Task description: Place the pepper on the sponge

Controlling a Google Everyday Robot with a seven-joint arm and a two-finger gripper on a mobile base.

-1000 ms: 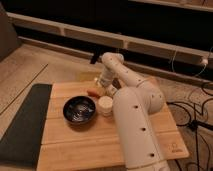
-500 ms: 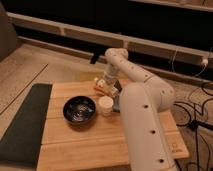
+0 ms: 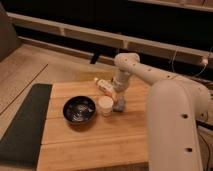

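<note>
The sponge [image 3: 120, 105] is a small flat bluish block on the wooden table, just right of the white cup [image 3: 105, 105]. My gripper [image 3: 118, 95] hangs at the end of the white arm, directly above the sponge and close to it. A small orange-red patch that looks like the pepper [image 3: 111, 93] shows at the gripper's left side. I cannot tell whether it is held.
A black bowl [image 3: 79, 109] sits left of the cup. A white bottle with a coloured label [image 3: 103, 85] lies behind the cup. A dark mat [image 3: 22, 125] lies to the left of the wooden table [image 3: 95, 145]. The arm's big white body [image 3: 175, 130] fills the right foreground.
The arm has swung to the right, carrying the gripper from near the bottle behind the cup to a spot over the sponge.
</note>
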